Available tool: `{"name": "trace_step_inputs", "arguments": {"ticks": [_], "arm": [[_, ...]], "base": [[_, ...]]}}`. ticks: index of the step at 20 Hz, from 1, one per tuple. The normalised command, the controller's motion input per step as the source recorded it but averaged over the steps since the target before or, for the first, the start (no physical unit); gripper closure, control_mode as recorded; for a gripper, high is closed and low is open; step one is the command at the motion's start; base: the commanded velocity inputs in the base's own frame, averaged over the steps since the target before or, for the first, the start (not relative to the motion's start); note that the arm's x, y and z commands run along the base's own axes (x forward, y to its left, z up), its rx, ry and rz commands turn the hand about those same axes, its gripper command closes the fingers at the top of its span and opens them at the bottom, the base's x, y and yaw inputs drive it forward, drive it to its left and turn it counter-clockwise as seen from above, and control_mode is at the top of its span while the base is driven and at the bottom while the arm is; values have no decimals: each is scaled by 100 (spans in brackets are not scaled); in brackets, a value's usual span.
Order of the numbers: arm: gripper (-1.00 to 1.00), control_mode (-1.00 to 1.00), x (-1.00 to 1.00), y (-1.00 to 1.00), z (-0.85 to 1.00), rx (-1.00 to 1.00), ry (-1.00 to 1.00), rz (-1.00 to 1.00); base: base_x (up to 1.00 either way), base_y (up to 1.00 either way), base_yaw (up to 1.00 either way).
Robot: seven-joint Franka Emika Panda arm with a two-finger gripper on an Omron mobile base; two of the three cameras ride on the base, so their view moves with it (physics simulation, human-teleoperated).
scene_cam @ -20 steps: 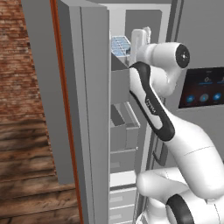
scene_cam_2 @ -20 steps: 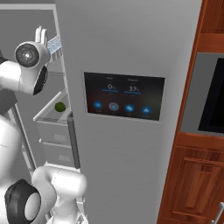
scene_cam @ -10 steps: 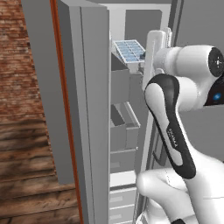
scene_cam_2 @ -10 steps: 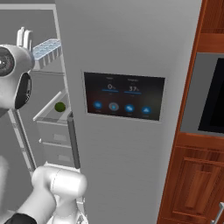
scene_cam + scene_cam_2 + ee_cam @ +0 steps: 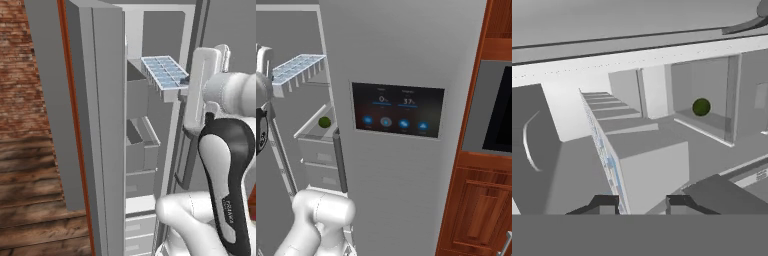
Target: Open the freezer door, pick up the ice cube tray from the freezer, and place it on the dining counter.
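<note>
The ice cube tray (image 5: 164,74), white with a pale blue grid, hangs level in front of the upper freezer (image 5: 150,107). My gripper (image 5: 185,80) is shut on its right end. In the right base view the ice cube tray (image 5: 298,69) juts out past the edge of the touchscreen door. In the hand view the ice cube tray (image 5: 612,160) shows edge-on, running away from between my gripper's (image 5: 641,204) fingertips (image 5: 602,203). The freezer door (image 5: 102,130) stands swung wide open on the left. The dining counter is out of view.
A small round green item (image 5: 324,121) lies on a freezer shelf, also seen as the green item (image 5: 701,106). The door with the dark touchscreen (image 5: 398,110) is shut on the right, wooden cabinets (image 5: 481,200) beyond it. A grey bin (image 5: 142,147) and drawers (image 5: 140,205) sit below the tray.
The hand has swung out of the freezer with the tray, carrying it right and nearer the base. The arm's upper joints have rotated toward the cameras.
</note>
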Motion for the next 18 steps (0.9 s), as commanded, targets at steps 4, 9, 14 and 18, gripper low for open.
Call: {"name": "trace_step_inputs", "arguments": {"ticks": [4,9,14,18], "arm": [[100,-100,-100,0,0,0,0,0],[100,100,-80,-5,2,1,0,-1],[100,100,0,0,0,0,0,0],[100,100,0,0,0,0,0,0]], "base": [[0,0,0],[-20,-5,-2],[-98,-37,-48],[-32,0,-93]]}}
